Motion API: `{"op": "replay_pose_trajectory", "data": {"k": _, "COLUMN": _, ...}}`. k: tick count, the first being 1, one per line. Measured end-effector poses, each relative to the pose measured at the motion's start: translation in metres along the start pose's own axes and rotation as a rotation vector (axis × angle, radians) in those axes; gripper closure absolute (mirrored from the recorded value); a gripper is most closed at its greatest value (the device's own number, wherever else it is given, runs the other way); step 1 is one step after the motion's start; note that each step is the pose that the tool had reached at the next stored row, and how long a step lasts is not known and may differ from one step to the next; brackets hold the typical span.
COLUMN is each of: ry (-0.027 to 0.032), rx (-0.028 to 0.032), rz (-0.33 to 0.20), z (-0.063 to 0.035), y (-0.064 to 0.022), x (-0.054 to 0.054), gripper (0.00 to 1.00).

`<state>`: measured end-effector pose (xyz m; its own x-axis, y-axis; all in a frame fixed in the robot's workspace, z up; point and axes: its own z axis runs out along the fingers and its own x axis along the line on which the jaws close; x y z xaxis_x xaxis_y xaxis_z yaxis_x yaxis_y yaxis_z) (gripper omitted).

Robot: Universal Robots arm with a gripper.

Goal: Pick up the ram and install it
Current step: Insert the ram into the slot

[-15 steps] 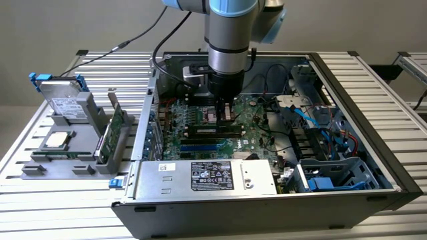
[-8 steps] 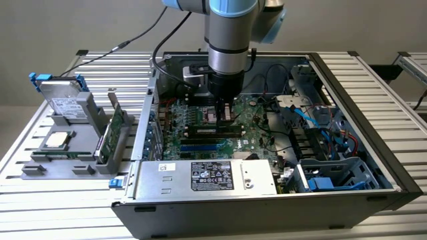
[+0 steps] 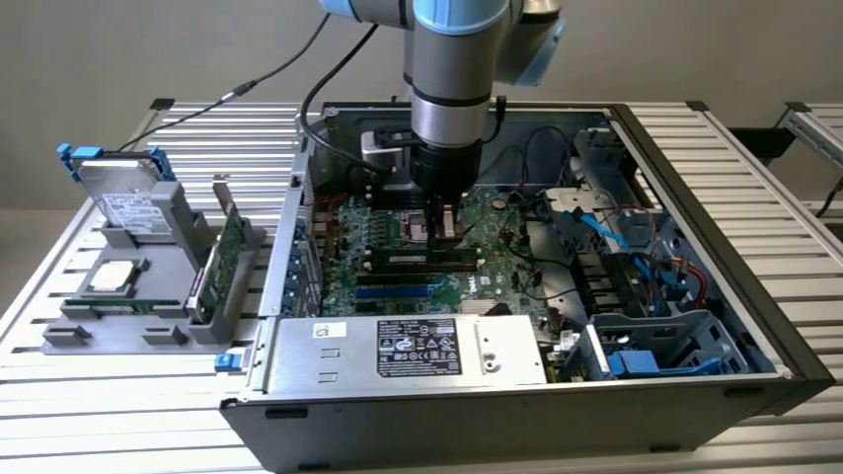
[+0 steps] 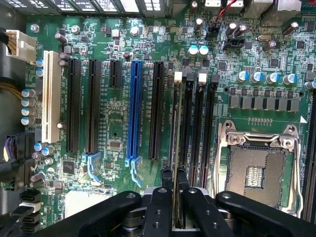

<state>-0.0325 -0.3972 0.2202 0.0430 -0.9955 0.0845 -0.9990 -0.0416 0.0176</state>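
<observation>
Wrist view showed the pincer [image 4: 174, 174] closed on the ram [image 4: 177, 133], a thin green stick seen edge-on between the two black fingers [image 4: 166, 180]. The ram hung in line with the black memory slots [image 4: 206, 128] of the motherboard [image 4: 113, 123], between the long blue slot [image 4: 133, 108] and the open processor socket [image 4: 256, 173]. Whether its lower edge touched a slot was hard to tell. From the exterior view, the arm [image 3: 448, 99] reached straight down into the open computer case [image 3: 737, 227], with the pincer close over the board, near the processor socket. On the bench [image 3: 132, 425], at the exterior view's left of the case, a grey rack [image 3: 172, 326] held a silver drive [image 3: 125, 197] and a green card [image 3: 231, 242].
</observation>
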Motion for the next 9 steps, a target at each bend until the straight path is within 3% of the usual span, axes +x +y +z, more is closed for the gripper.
{"op": "replay_pose_trajectory", "data": {"k": 9, "ry": 0.0, "rx": -0.0005, "rz": 0.005, "z": 0.0008, "y": 0.0, "x": -0.0001, "gripper": 0.87}}
